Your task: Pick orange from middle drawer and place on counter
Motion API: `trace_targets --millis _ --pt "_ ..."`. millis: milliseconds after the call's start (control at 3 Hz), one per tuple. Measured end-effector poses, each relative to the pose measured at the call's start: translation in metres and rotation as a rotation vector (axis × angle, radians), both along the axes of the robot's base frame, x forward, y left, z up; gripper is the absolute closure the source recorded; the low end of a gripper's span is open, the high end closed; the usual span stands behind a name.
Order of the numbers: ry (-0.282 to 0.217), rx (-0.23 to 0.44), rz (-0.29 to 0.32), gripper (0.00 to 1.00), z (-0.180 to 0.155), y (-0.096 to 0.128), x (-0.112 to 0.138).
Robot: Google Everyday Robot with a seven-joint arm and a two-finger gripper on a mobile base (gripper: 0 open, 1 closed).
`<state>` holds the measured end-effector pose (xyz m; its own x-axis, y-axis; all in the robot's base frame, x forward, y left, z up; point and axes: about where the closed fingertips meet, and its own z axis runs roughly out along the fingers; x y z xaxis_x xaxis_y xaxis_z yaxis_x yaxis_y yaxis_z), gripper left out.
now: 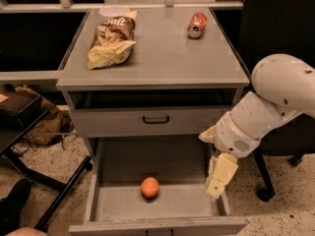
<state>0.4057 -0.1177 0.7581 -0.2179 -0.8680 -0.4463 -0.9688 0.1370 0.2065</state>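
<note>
While the gripper (216, 182) hung by the right wall of the open middle drawer (147, 156), the orange (150, 187) sat left of it, near the front | gripper open or closed: couldn't tell | bare floor all round the orange, only that right wall looked tight imo

We count one orange (150, 187), lower centre, in one open middle drawer (147, 156). One counter (162, 58) carries one red soda can (197, 24), upper right, one chip bag (112, 38), upper left, and one pale round item (114, 10), possibly a lid. One gripper (216, 186) hangs lower right, by the drawer's right wall.
</note>
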Motion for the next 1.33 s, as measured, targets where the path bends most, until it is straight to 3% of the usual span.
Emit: trace_targets --millis 333,667,1000,1333 --pt "-0.005 0.018 0.002 0.0 -0.005 0.002 0.0" --pt "0.009 0.099 0.002 0.0 -0.049 0.02 0.002" --pt "-0.012 0.168 -0.019 0.0 -0.104 0.054 0.019" --pt "0.014 0.211 -0.009 0.0 -0.158 0.084 0.05"
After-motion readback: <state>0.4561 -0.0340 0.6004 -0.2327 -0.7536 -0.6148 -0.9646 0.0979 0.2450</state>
